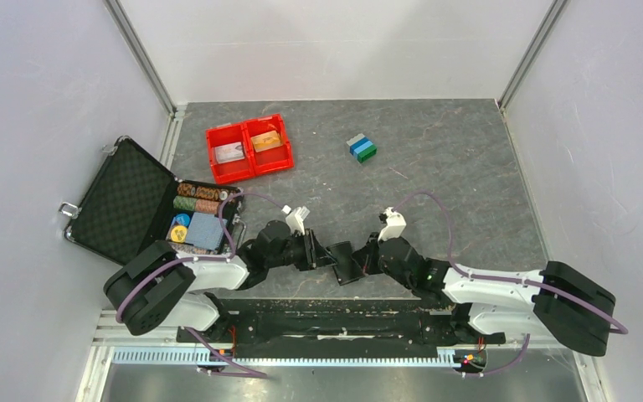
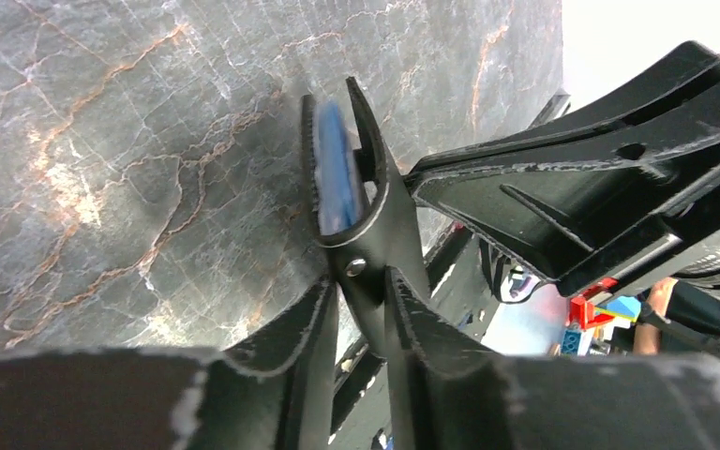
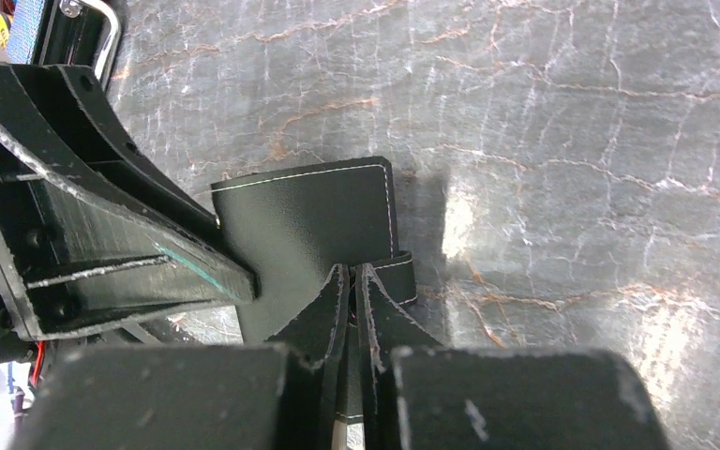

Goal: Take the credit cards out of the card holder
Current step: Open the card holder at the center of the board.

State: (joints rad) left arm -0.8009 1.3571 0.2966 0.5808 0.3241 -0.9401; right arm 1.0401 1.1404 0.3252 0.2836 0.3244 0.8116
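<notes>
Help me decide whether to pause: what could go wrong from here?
The right gripper pinches only the strap of the card holder, so it may slip free. The left gripper clamps the same holder close by; pulling against each other could twist it or make the grippers collide.

Black case (image 1: 121,199) left, red tray (image 1: 259,170) ahead.

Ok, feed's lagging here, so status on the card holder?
Left fingers shut on card holder edge. Right fingers shut on its strap. Holder held between both; nothing else near it.
</notes>
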